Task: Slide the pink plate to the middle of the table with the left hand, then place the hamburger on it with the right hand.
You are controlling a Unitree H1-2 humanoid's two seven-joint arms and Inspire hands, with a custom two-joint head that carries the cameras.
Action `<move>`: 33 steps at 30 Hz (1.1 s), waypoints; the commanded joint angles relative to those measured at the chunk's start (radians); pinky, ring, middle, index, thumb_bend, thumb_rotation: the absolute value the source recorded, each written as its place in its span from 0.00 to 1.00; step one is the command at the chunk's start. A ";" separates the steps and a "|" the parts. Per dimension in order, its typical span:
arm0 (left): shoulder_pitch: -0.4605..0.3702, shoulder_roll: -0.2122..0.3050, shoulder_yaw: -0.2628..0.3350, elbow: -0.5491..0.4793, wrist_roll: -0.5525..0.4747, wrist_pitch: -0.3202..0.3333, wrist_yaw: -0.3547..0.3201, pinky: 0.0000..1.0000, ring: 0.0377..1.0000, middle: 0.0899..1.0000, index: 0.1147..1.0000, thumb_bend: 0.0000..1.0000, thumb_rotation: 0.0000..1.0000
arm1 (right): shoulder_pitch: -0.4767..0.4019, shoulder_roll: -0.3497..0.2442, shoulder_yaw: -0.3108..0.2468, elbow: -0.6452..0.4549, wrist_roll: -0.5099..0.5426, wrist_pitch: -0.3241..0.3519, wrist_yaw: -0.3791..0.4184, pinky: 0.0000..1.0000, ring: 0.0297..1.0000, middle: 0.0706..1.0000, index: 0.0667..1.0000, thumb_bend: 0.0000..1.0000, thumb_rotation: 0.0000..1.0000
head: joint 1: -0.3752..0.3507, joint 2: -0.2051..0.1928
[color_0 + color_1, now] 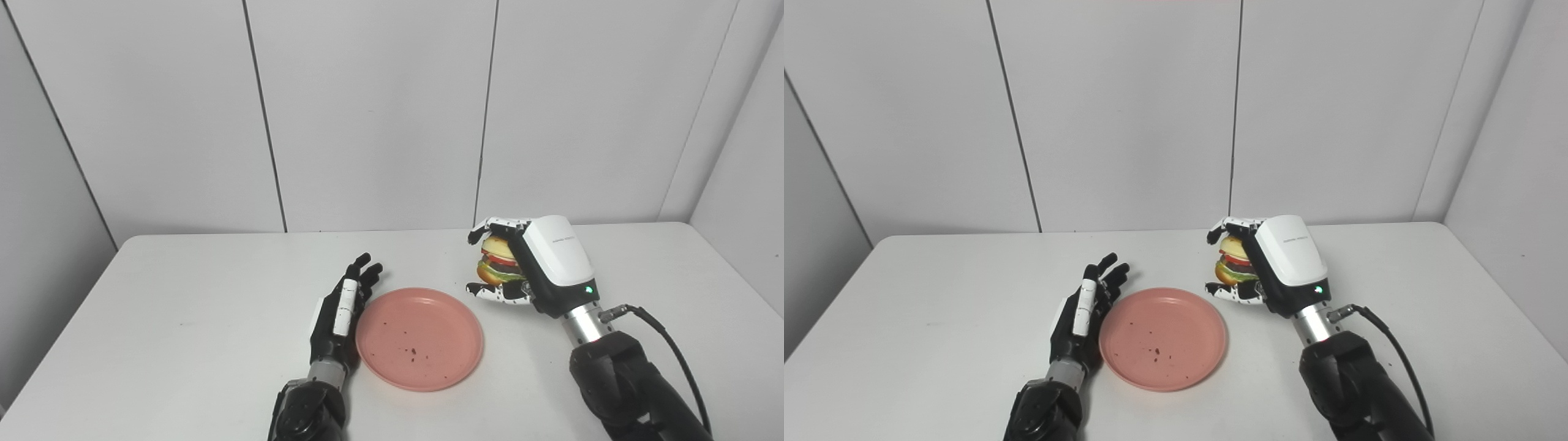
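Observation:
The pink plate lies flat on the white table, near the middle toward the front, with a few dark crumbs on it. My left hand rests open on edge against the plate's left rim, fingers straight and pointing away from me. My right hand is shut on the hamburger, fingers over the top bun and thumb under the bottom one. It holds the hamburger just right of the plate's far right rim, close above the table. The same scene shows in the right eye view, with the hamburger beside the plate.
Grey wall panels stand right behind the table's far edge. A black cable loops from my right wrist.

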 commanded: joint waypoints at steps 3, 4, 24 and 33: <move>-0.009 -0.015 -0.005 0.031 0.005 0.011 0.012 1.00 0.93 0.82 0.81 0.93 0.81 | -0.061 0.026 0.011 0.012 -0.024 -0.051 -0.049 0.31 0.35 0.39 0.48 0.52 0.00 | 0.010 -0.002; -0.009 -0.016 -0.006 0.030 0.008 0.010 0.014 1.00 0.93 0.81 0.81 0.93 0.81 | -0.061 0.030 0.015 0.016 -0.027 -0.051 -0.048 0.31 0.35 0.39 0.48 0.52 0.00 | 0.010 -0.002; -0.011 -0.021 -0.027 0.043 0.054 -0.006 0.043 1.00 0.91 0.82 0.83 0.92 0.87 | -0.065 0.098 0.077 0.149 -0.037 -0.123 -0.081 0.34 0.37 0.39 0.48 0.52 0.00 | 0.043 0.000; -0.011 -0.021 -0.034 0.048 0.054 -0.011 0.043 1.00 0.90 0.83 0.84 0.92 0.87 | -0.075 0.104 0.112 0.225 -0.035 -0.148 -0.085 0.32 0.34 0.36 0.48 0.52 0.00 | 0.051 0.005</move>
